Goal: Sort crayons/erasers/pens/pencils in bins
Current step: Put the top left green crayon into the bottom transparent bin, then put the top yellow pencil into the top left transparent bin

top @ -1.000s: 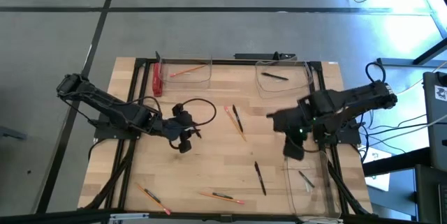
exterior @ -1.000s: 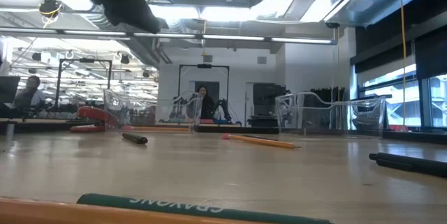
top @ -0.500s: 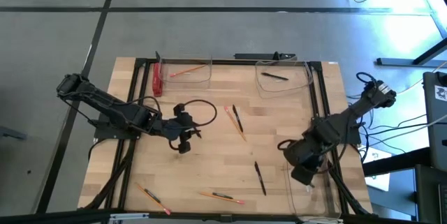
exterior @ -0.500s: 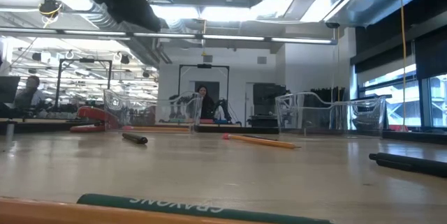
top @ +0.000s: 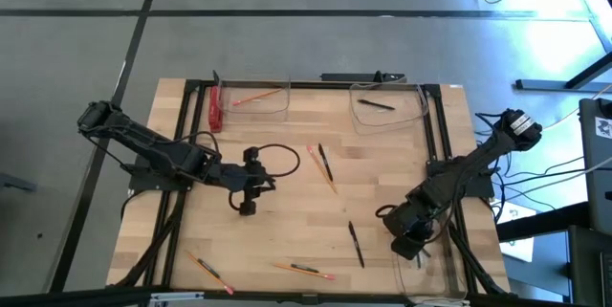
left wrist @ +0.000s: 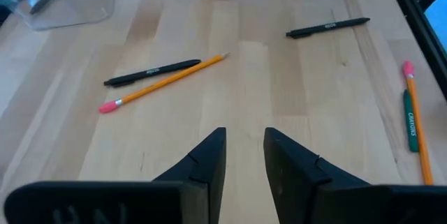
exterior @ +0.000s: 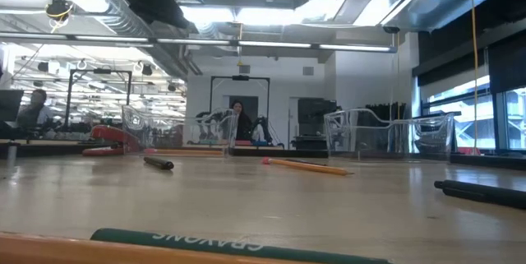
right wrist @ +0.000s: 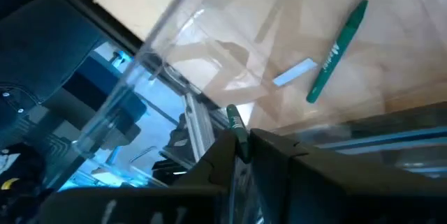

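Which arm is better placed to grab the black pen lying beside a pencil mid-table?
Left. The left gripper is open, empty and faces that pen across bare table; the right gripper is shut on a green crayon over a bin.

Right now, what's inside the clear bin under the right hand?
Inside the bin, a green crayon lies on its floor. The right hand grips another green crayon above it. From overhead, the hand covers part of the bin.

From above I can't read what lies inside the bin (top: 423,269) under my right gripper (top: 409,244) (its fingers hidden); a pencil (left wrist: 416,128) runs off my left wrist view.
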Tool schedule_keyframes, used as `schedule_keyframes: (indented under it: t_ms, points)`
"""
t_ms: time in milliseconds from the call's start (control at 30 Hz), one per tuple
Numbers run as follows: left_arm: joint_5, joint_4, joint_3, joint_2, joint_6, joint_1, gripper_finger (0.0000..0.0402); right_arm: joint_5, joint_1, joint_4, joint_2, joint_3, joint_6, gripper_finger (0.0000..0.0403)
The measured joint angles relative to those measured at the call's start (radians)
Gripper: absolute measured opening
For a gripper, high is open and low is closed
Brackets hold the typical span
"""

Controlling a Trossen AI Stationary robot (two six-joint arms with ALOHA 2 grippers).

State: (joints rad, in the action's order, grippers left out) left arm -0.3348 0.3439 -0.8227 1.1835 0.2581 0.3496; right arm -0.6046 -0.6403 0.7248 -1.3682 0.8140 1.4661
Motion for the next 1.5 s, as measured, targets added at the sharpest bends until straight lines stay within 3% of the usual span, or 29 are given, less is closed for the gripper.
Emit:
schedule_keyframes:
  t_ms: [867, 1133, 1500]
  points:
    - [0.004, 0.000, 0.000, 0.000, 0.003, 0.000, 0.0090, -0.011, 0.000, -0.049, 0.000, -0.049, -0.001, 0.0058]
    - [0.005, -0.001, 0.000, 0.000, 0.003, 0.000, 0.0090, -0.027, 0.000, -0.052, 0.000, -0.049, -0.001, 0.0026]
    - [0.006, 0.000, 0.000, 0.000, 0.005, 0.000, 0.0090, -0.078, 0.001, -0.049, 0.000, 0.013, -0.003, 0.0022]
